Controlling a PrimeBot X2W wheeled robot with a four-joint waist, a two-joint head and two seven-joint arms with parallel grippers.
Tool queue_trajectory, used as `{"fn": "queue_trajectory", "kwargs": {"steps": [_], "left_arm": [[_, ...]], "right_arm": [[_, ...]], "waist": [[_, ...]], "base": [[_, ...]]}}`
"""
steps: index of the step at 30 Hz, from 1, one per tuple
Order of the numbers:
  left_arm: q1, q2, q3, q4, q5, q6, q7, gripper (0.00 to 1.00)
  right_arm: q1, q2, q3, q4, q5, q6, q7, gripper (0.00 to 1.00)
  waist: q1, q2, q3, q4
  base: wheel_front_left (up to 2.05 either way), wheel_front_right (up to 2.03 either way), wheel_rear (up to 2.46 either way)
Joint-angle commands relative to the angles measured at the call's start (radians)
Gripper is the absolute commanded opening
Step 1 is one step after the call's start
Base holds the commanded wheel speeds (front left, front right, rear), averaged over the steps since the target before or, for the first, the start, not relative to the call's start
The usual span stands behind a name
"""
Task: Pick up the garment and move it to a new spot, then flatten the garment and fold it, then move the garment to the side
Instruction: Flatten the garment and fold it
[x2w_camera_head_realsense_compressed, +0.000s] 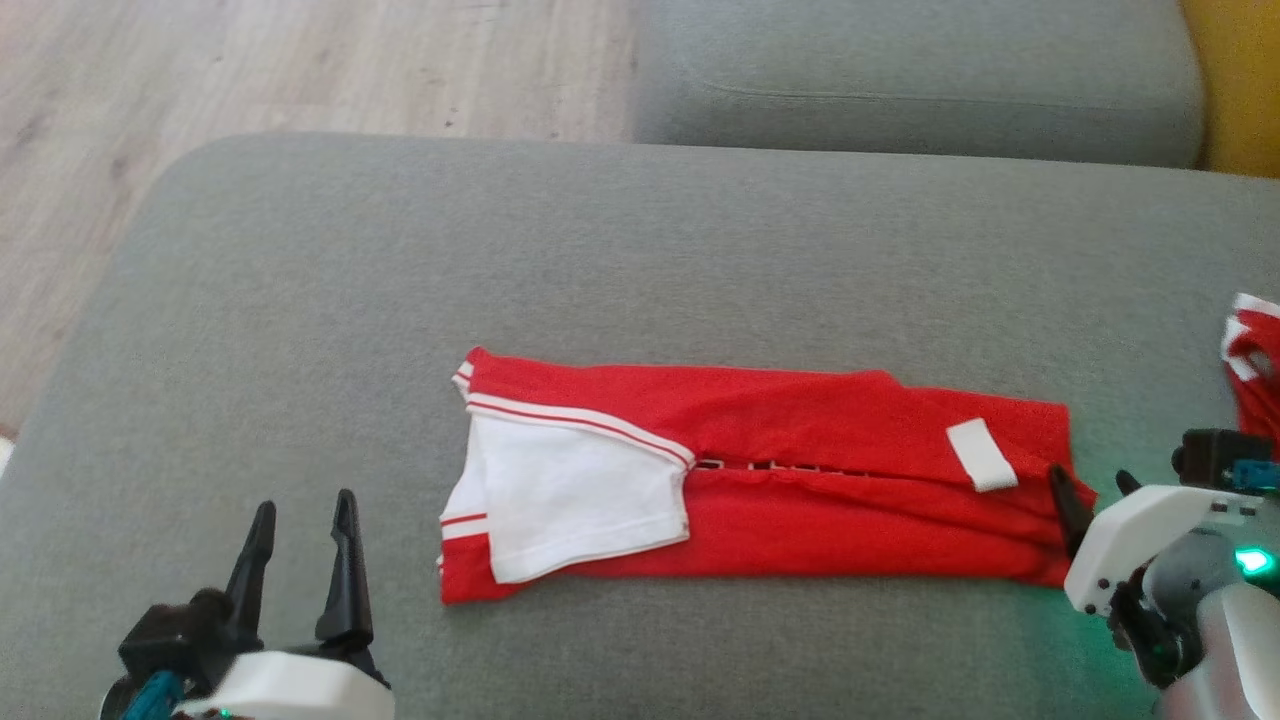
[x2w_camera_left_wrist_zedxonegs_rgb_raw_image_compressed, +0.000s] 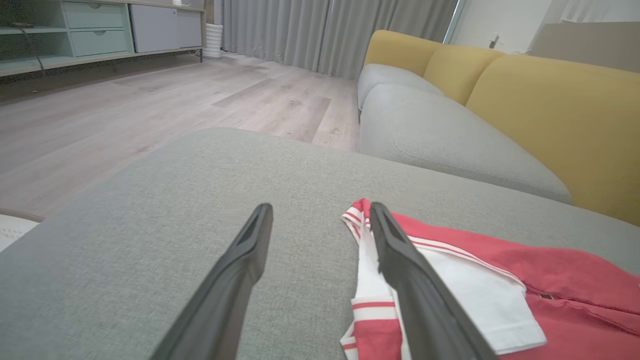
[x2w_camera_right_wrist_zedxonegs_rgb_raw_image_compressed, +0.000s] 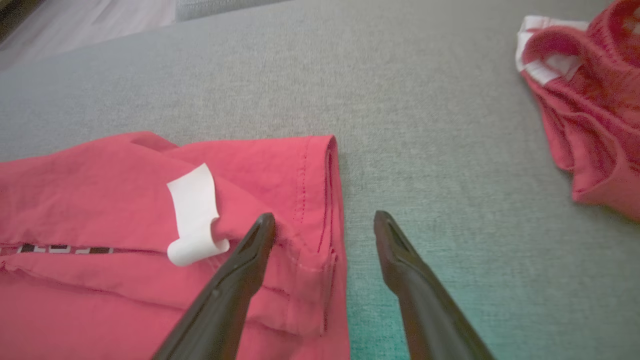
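Fingers of the left gripper (x2w_camera_head_realsense_compressed: 305, 500) (x2w_camera_left_wrist_zedxonegs_rgb_raw_image_compressed: 321, 207) are standing wide apart and holding nothing. The gripper is hovering near the garment (x2w_camera_head_realsense_compressed: 800, 430) (x2w_camera_left_wrist_zedxonegs_rgb_raw_image_compressed: 575, 280) (x2w_camera_right_wrist_zedxonegs_rgb_raw_image_compressed: 100, 190), a little off its near left corner. In the left wrist view one finger is crossing in front of the garment's striped left edge, while the other is showing against bare grey fabric.

The right gripper (x2w_camera_head_realsense_compressed: 1090, 475) (x2w_camera_right_wrist_zedxonegs_rgb_raw_image_compressed: 324, 216) is also gaping wide and gripping nothing. It is sitting at the garment's right end, one finger lying over the stitched hem and the other reaching past it. Whether the first finger is pressing on the cloth cannot be told.

The garment itself is lying flat as a long red band, folded lengthwise. A white sleeve (x2w_camera_head_realsense_compressed: 570, 490) with red stripes is resting on its left part. A white label (x2w_camera_head_realsense_compressed: 982, 455) (x2w_camera_right_wrist_zedxonegs_rgb_raw_image_compressed: 192, 210) is curling up on its right part, just beside the right gripper. A row of small dark and white marks is running along its middle fold.

Under the garment a grey cushion (x2w_camera_head_realsense_compressed: 600, 250) (x2w_camera_left_wrist_zedxonegs_rgb_raw_image_compressed: 250, 175) (x2w_camera_right_wrist_zedxonegs_rgb_raw_image_compressed: 425, 100) is spreading out on every side. To the garment's right, well apart, a second red garment (x2w_camera_head_realsense_compressed: 1255, 370) (x2w_camera_right_wrist_zedxonegs_rgb_raw_image_compressed: 595, 110) with white trim is lying crumpled. Beyond the garment's far edge a grey sofa seat (x2w_camera_head_realsense_compressed: 900, 70) (x2w_camera_left_wrist_zedxonegs_rgb_raw_image_compressed: 450, 135) is showing, with a yellow backrest (x2w_camera_left_wrist_zedxonegs_rgb_raw_image_compressed: 550, 100) rising behind it. A wooden floor (x2w_camera_head_realsense_compressed: 200, 70) (x2w_camera_left_wrist_zedxonegs_rgb_raw_image_compressed: 150, 100) is stretching away past its far left.
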Motion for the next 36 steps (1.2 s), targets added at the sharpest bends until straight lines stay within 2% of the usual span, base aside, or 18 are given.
{"fn": "queue_trajectory", "kwargs": {"steps": [1, 11, 12, 13, 14, 15, 16, 21, 26, 36], "left_arm": [[-0.033, 0.028, 0.049, -0.036, 0.000, 0.005, -0.013, 1.00], [-0.017, 0.044, 0.064, -0.054, -0.005, 0.017, -0.014, 1.00], [-0.016, 0.045, 0.065, -0.054, -0.006, 0.018, -0.014, 1.00], [-0.015, 0.047, 0.067, -0.055, -0.006, 0.019, -0.015, 1.00], [-0.014, 0.048, 0.066, -0.056, -0.005, 0.019, -0.015, 1.00], [-0.015, 0.050, 0.065, -0.057, -0.001, 0.018, -0.017, 1.00], [-0.017, 0.051, 0.064, -0.060, 0.002, 0.017, -0.019, 1.00], [-0.025, 0.049, 0.058, -0.073, 0.012, 0.016, -0.022, 1.00], [-0.032, 0.049, 0.048, -0.071, 0.022, 0.017, -0.021, 1.00], [-0.029, 0.033, 0.034, -0.046, 0.027, 0.017, -0.029, 1.00]], "right_arm": [[-0.045, -0.008, 0.009, -0.003, -0.009, 0.007, -0.012, 1.00], [-0.085, -0.003, 0.001, 0.175, -0.044, 0.007, -0.019, 1.00], [-0.090, -0.004, 0.007, 0.186, -0.042, 0.007, -0.020, 0.77], [-0.095, -0.004, 0.014, 0.197, -0.040, 0.007, -0.017, 0.37], [-0.100, -0.004, 0.020, 0.206, -0.038, 0.007, -0.016, 0.23], [-0.105, -0.004, 0.025, 0.214, -0.036, 0.007, -0.017, 0.18], [-0.110, -0.005, 0.028, 0.220, -0.033, 0.007, -0.019, 0.00], [-0.135, -0.015, 0.026, 0.229, -0.027, 0.007, -0.042, 0.00], [-0.153, -0.057, 0.014, 0.210, -0.014, 0.007, -0.044, 0.00], [-0.085, -0.159, -0.089, 0.027, -0.004, 0.007, 0.055, 0.00]], "waist": [[-0.0001, 0.0000, 0.005, 0.023], [-0.0001, 0.0000, 0.012, 0.060], [-0.0001, 0.0000, 0.013, 0.059], [-0.0001, 0.0000, 0.013, 0.057], [-0.0001, 0.0000, 0.013, 0.055], [-0.0001, 0.0000, 0.012, 0.051], [-0.0001, 0.0000, 0.010, 0.047], [-0.0001, 0.0000, -0.002, 0.020], [-0.0001, 0.0000, -0.020, -0.024], [-0.0001, 0.0000, -0.039, -0.095]], "base": [[0.00, 0.00, 0.00], [0.00, 0.00, 0.00], [0.00, 0.00, 0.00], [0.00, 0.00, 0.00], [0.00, 0.00, 0.00], [0.00, 0.00, 0.00], [0.00, 0.00, 0.00], [0.00, 0.00, 0.00], [0.00, 0.00, 0.00], [0.00, 0.00, 0.00]]}}
